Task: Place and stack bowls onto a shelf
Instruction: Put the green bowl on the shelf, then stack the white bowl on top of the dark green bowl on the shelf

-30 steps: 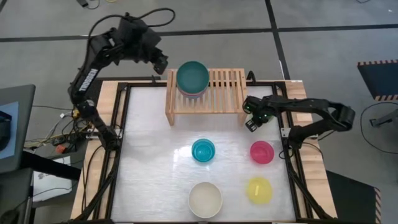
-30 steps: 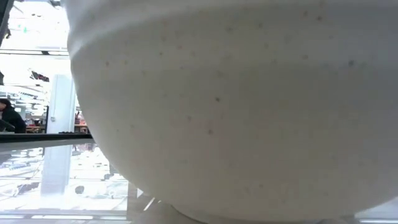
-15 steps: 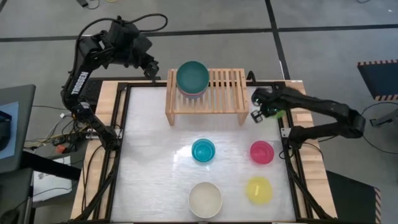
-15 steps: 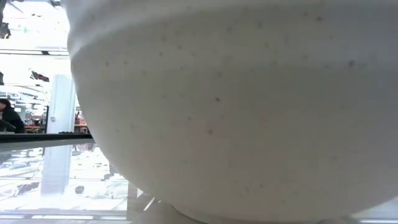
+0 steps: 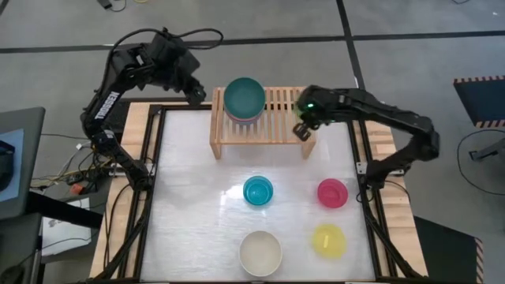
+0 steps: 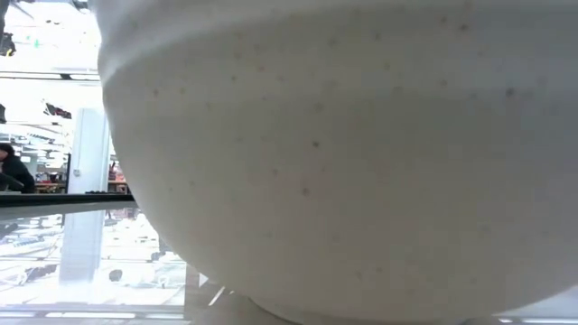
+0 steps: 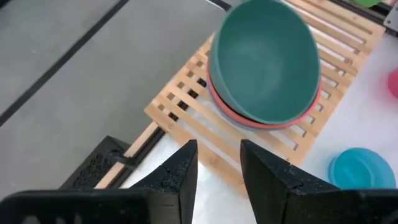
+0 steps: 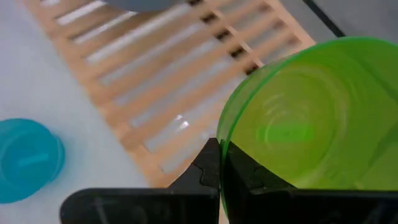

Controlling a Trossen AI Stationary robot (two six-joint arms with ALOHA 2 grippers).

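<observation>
At the far left corner of the table [image 5: 197,197] we see the left gripper [image 5: 197,93], held just off the left end of the shelf [image 5: 276,118], its fingers [image 7: 180,177] a narrow gap apart with nothing between them. On the left part of the shelf's slatted top sits a stack of larger bowls: the dark green bowl [image 5: 244,96] uppermost, the red bowl [image 7: 273,121] nested under it, and a slate-blue one at the bottom that barely shows. Over the shelf's right end we find the right gripper [image 5: 301,130], clamped on the rim of the lime bowl [image 8: 311,124], which hangs tilted above the slats. On the open table nearer us lie the cyan bowl [image 5: 258,191] at mid-table, the magenta bowl [image 5: 332,192] toward the right edge, the cream-white bowl [image 5: 261,253] at the near edge, and the yellow bowl [image 5: 329,241] toward the near right corner.
</observation>
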